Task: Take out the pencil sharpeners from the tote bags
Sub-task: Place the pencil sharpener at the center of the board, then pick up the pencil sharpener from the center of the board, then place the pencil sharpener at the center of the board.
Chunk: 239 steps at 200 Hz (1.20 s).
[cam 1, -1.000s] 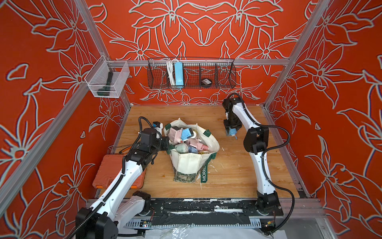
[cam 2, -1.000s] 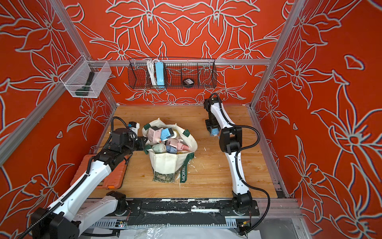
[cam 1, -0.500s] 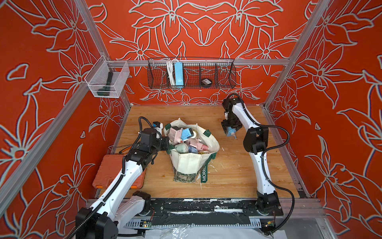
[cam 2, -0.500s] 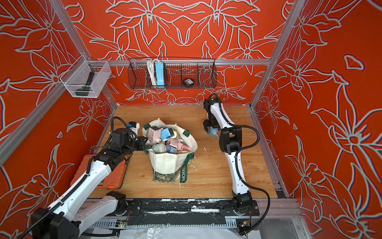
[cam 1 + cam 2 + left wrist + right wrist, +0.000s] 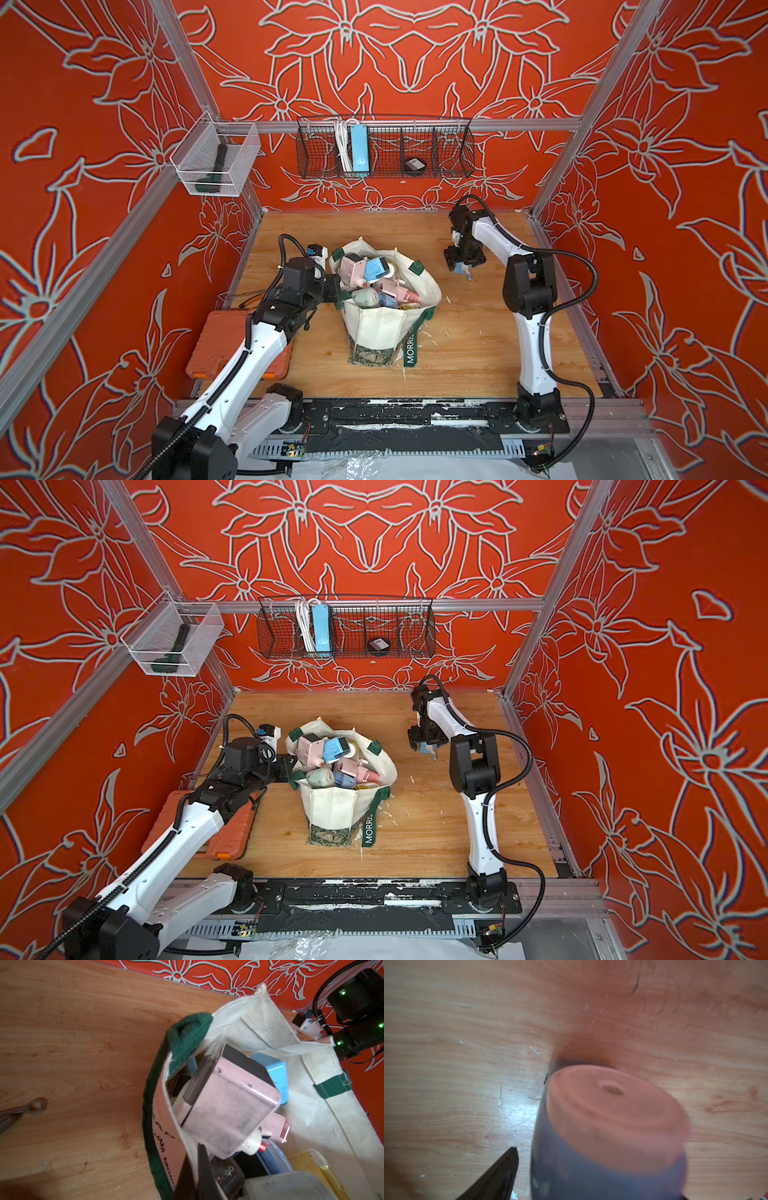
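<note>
Since a second earlier the right gripper [image 5: 462,262] had opened its jaws around the blue sharpener [image 5: 463,271], barely shifting otherwise, while the left arm and the tote bag [image 5: 376,328] had kept their places. In both top views that sharpener stood on the table [image 5: 478,340] at the far right, well apart from the bag and directly under the right gripper. The bag stood upright mid-table, its mouth heaped with sharpeners [image 5: 365,276] in pink, blue and grey-green. The left gripper [image 5: 333,289] was pressed together at the bag's left rim, seemingly pinching the cloth to steady it. An orange case [image 5: 216,345] lay under the left arm. In the left wrist view a grubby pink sharpener [image 5: 228,1109] sat topmost in the open bag with another blue one behind it, and the dark fingers [image 5: 200,1169] met on the bag's cream rim. In the right wrist view, which was blurred, the blue sharpener [image 5: 608,1126] rested on the wood with one dark finger [image 5: 500,1172] standing clear of its side. The other finger was out of frame, so the hand read as spread and the piece as let go. By my reckoning the job was barely begun: one sharpener was out, the heap was left in the bag, and more were likely hidden beneath.
</note>
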Motion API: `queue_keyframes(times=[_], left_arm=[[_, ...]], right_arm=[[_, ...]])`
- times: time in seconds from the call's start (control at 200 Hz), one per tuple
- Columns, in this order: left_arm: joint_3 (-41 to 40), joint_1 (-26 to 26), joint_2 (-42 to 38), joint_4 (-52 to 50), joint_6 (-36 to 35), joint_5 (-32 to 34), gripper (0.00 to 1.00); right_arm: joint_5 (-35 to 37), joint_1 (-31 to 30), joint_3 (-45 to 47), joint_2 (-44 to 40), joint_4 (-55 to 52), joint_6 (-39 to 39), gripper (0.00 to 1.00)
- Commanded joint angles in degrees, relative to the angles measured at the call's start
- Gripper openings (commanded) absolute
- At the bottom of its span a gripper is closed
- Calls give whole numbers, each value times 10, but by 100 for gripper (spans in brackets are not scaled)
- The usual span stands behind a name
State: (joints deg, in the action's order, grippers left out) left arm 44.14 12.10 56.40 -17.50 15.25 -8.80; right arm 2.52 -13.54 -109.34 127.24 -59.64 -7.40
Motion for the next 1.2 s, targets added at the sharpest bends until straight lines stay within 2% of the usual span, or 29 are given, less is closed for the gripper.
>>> queue_keyframes(times=[0.0, 0.32, 0.556, 0.706, 1.061, 1.191], left_arm=[[-4, 12, -4, -11, 1, -15, 0], [-4, 12, -2, -11, 0, -14, 0], [-4, 13, -2, -11, 0, -13, 0], [-4, 13, -2, -11, 0, -11, 0], [-4, 14, 7, -12, -1, -2, 0], [-4, 15, 20, -13, -1, 0, 0]], right_arm=[[2, -2, 40, -39, 90, 6, 79], [-4, -2, 100, -60, 148, -7, 64], [-23, -3, 79, -59, 173, -15, 52], [-35, -5, -20, -13, 141, -26, 49], [-6, -38, -384, 204, -9, -19, 46], [2, -48, -429, 237, -9, -16, 46]])
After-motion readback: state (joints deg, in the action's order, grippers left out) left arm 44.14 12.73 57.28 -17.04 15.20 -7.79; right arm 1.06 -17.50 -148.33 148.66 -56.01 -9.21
